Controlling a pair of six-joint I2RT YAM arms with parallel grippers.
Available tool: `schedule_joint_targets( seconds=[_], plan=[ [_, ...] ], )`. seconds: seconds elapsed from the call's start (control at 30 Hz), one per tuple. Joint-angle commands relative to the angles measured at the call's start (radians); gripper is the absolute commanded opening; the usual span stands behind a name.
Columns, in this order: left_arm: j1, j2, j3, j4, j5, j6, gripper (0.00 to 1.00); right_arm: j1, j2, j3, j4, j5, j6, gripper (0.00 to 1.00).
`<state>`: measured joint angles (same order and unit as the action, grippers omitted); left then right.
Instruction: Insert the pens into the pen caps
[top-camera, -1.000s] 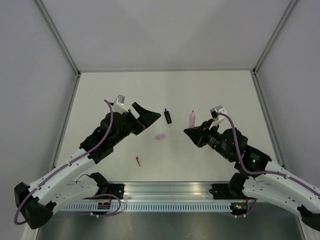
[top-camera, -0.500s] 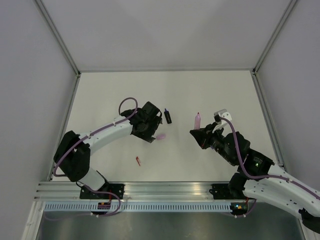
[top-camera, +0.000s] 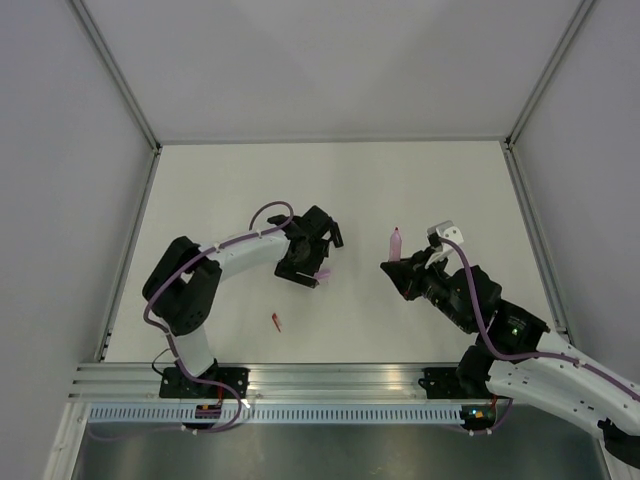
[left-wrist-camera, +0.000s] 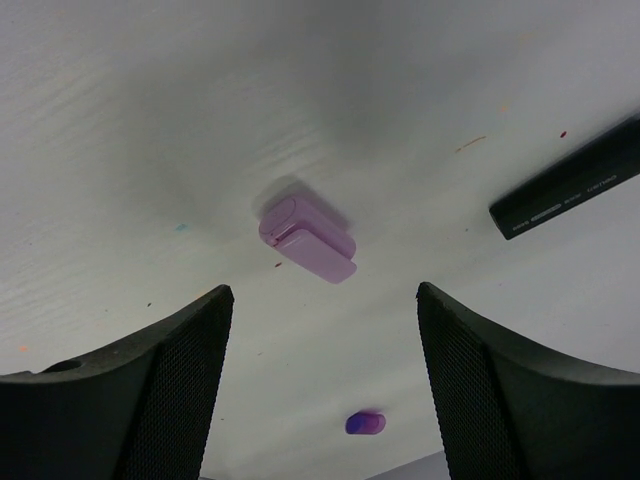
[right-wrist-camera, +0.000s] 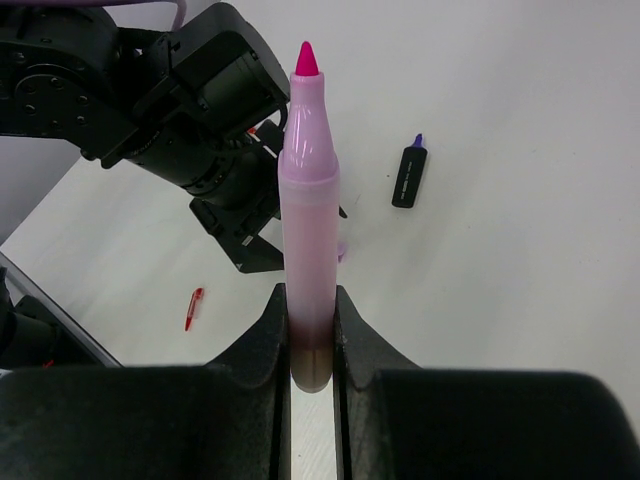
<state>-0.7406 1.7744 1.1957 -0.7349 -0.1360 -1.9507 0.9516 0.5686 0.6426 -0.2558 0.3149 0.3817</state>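
Pink marker (right-wrist-camera: 308, 180) stands upright in the right gripper (right-wrist-camera: 310, 300), magenta tip up and lower barrel clamped between the two fingers, held above the right half of the counter (top-camera: 220, 190). Left gripper (left-wrist-camera: 320, 300) is spread wide and grasping nothing. It is low over the middle of the counter. Pink cap (left-wrist-camera: 305, 238) lies on its side on the counter, in line with the gap between the left fingers and just beyond their tips, touching neither. Black marker (right-wrist-camera: 408, 175) with a purple tip lies flat just far-right of the left gripper. Thin red pen (top-camera: 276, 321) lies on the near side, left of the cap and well apart from both grippers
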Motion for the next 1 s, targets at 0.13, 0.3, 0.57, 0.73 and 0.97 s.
schedule_joint_targets(
  seconds=[0.13, 0.3, 0.57, 0.73, 0.97],
  plan=[
    [0.0, 0.057, 0.064, -0.067, -0.001, -0.234, 0.78, 0.003, -0.01, -0.004, 0.026, -0.016, -0.02, 0.0],
    [0.0, 0.103, 0.088, -0.07, 0.007, -0.24, 0.78, 0.003, 0.014, 0.003, 0.023, -0.017, -0.023, 0.0],
    [0.0, 0.126, 0.117, -0.15, 0.013, -0.301, 0.71, 0.003, -0.006, 0.005, 0.015, -0.014, -0.023, 0.0],
    [0.0, 0.146, 0.119, -0.123, 0.044, -0.309, 0.7, 0.001, -0.006, 0.006, 0.01, -0.025, -0.024, 0.0],
    [-0.002, 0.126, 0.101, -0.11, 0.038, -0.356, 0.71, 0.001, 0.001, 0.006, 0.01, -0.022, -0.027, 0.0]
  ],
)
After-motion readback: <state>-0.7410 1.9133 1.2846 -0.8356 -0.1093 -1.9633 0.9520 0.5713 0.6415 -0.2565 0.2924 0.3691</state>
